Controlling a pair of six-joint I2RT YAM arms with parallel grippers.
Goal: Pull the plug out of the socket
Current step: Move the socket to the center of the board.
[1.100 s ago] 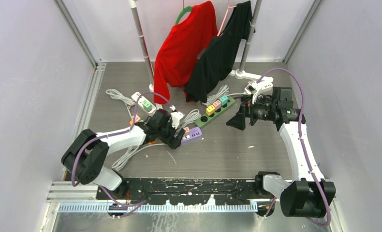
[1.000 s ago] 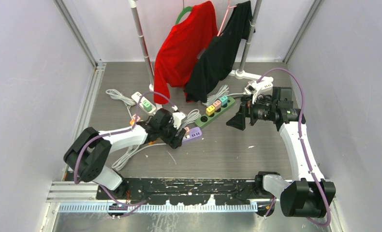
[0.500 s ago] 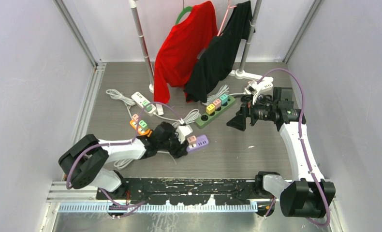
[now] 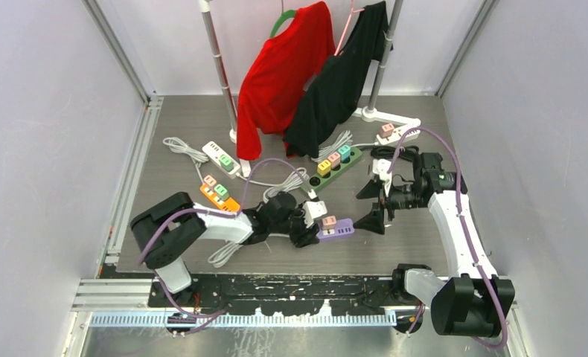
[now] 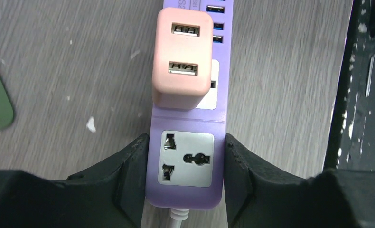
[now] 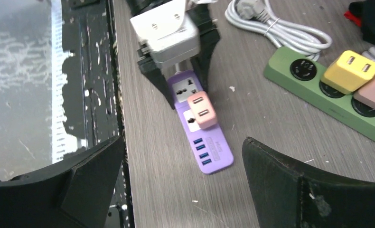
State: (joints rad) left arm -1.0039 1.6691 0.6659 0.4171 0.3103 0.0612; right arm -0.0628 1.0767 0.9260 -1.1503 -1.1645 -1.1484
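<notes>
The socket is a purple power strip lying flat near the table's front middle. A pink USB plug sits in its middle outlet. My left gripper is shut on the strip's cable end, and its black fingers press both long sides beside an empty outlet. In the left wrist view the pink plug stands upright just beyond the fingers. My right gripper hovers open just right of the strip. In the right wrist view the purple strip and plug lie between and ahead of its wide fingers.
A green strip with yellow, pink and teal plugs lies behind. An orange strip, a white strip and coiled white cables lie to the left. Another white strip sits back right. Red and black shirts hang on a rack.
My left gripper closed on the purple strip and dragged it right and toward the front. The right arm came down and nearer to it, still open.
</notes>
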